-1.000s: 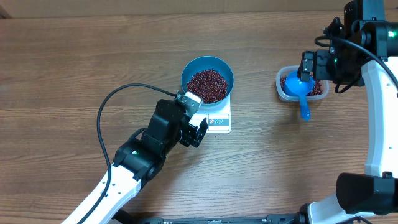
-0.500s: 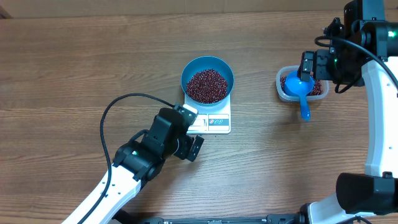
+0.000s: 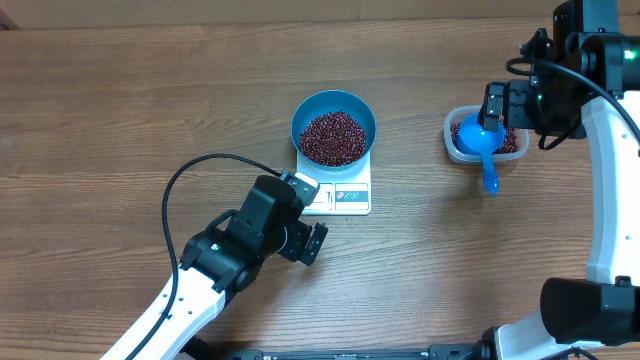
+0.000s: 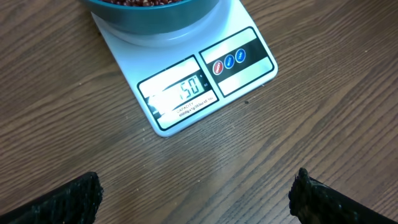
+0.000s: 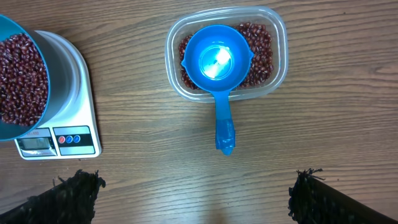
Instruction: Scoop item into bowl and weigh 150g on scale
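Observation:
The glossy blue bowl (image 3: 334, 110) (image 4: 155, 15), filled with dark red-brown beans (image 3: 333, 137) (image 5: 22, 78), stands on the white scale (image 3: 350, 196) (image 4: 245, 65) (image 5: 74, 109). The scale's lit display shows digits ending in 50. My left gripper (image 3: 310, 216) (image 4: 198, 186) is open with nothing in it. It is low over bare wood, just in front of the scale's display edge and apart from it. My right gripper (image 3: 515, 108) (image 5: 194, 183) is open too and hangs high over the tub.
A clear plastic tub (image 3: 452, 142) (image 5: 277, 37) at the right holds more beans. A small blue scoop (image 3: 487, 150) (image 5: 217, 62) rests in it, handle pointing to the table's front. The left arm's black cable (image 3: 175, 190) loops over the wood.
My left gripper has drawn back from the scale toward the table's front, still open. The right arm, bowl, scale and scoop have not moved.

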You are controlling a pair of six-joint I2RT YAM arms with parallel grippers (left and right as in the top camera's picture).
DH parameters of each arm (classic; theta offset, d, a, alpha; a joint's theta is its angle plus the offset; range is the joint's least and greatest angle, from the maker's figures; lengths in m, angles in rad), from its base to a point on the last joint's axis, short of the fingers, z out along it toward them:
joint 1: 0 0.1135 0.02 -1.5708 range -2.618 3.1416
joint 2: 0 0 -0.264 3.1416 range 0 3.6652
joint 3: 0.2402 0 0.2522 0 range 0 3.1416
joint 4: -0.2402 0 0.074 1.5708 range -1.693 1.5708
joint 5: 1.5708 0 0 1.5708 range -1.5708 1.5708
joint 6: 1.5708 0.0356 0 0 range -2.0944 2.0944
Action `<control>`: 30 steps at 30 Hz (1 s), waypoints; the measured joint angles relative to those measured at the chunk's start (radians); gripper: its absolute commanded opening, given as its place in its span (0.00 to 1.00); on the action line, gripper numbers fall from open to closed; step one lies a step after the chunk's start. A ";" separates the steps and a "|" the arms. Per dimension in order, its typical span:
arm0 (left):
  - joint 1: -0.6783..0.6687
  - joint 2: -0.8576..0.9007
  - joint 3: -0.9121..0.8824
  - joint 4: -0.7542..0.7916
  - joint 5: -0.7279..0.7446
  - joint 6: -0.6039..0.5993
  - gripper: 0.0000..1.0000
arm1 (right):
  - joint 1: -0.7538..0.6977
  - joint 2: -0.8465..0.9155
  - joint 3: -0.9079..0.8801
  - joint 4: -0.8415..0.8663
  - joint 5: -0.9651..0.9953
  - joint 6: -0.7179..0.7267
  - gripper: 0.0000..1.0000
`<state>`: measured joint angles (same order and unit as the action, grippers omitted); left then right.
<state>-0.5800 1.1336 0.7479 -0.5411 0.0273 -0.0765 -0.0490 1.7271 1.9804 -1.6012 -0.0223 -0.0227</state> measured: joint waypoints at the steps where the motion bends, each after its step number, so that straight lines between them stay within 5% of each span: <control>1: 0.000 -0.005 0.000 -0.001 0.000 0.000 1.00 | 0.000 0.000 0.000 0.000 0.000 0.000 1.00; 9: 0.000 -0.094 -0.071 0.173 -0.034 0.037 1.00 | 0.000 0.000 0.000 0.000 0.000 0.000 1.00; 19: 0.130 -0.391 -0.462 0.811 -0.072 0.181 1.00 | 0.000 0.000 0.000 0.000 0.000 0.000 1.00; 30: 0.458 -0.823 -0.619 0.880 0.007 0.257 0.99 | 0.000 0.000 0.000 0.000 0.000 0.000 1.00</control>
<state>-0.1223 0.3103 0.1291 0.3393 0.0345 0.1802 -0.0490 1.7271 1.9804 -1.6009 -0.0223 -0.0227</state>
